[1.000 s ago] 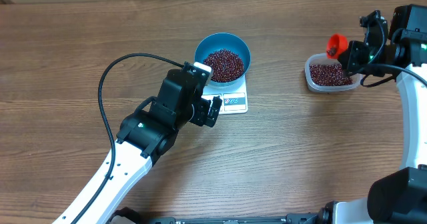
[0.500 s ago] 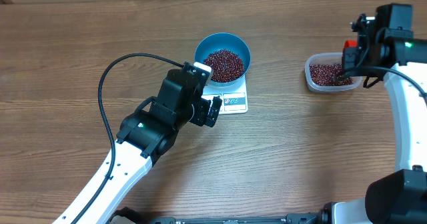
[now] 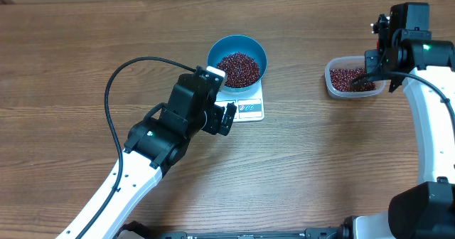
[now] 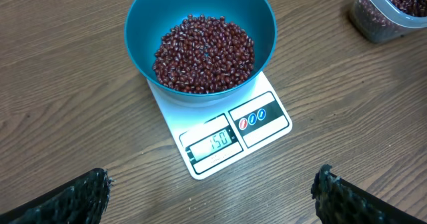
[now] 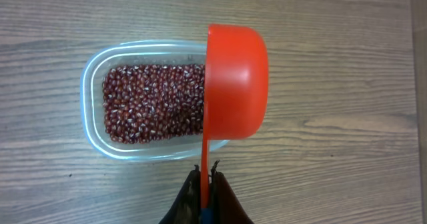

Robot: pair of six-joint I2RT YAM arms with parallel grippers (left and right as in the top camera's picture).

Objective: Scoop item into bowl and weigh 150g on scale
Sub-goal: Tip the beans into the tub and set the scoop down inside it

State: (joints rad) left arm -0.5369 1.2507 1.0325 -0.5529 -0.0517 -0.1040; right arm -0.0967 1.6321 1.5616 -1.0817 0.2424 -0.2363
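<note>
Since the earlier overhead view, the right tool [image 5: 207, 183] has swung back above the clear rounded-rectangular plastic tub [image 5: 90, 84]. The bright red-orange plastic scoop [image 5: 237, 77] it carries, then visible beside the arm, is now hidden beneath it from above.

Left tool [image 4: 211, 173]: unmoved, jaws spread to their widest, holding nothing, poised over the wooden worktop [image 3: 71, 40]. Just ahead of it stands the flat white rectangular kitchen scale [image 4: 267, 117], display reading 150. On the far end of the scale sits the round deep bright blue bowl [image 4: 261, 24], holding a heap of small dark red-brown beans [image 4: 203, 54]. The tub, with more of the same beans, lies well to this tool's right.

Right tool: clamped tight on the scoop's thin handle. The cup, directly ahead of the tool, hangs tipped on its side, opening facing left, over the tub's right end.

Interpretation: the target weight appears met, so scooping is probably finished and only parking the scoop remains.
</note>
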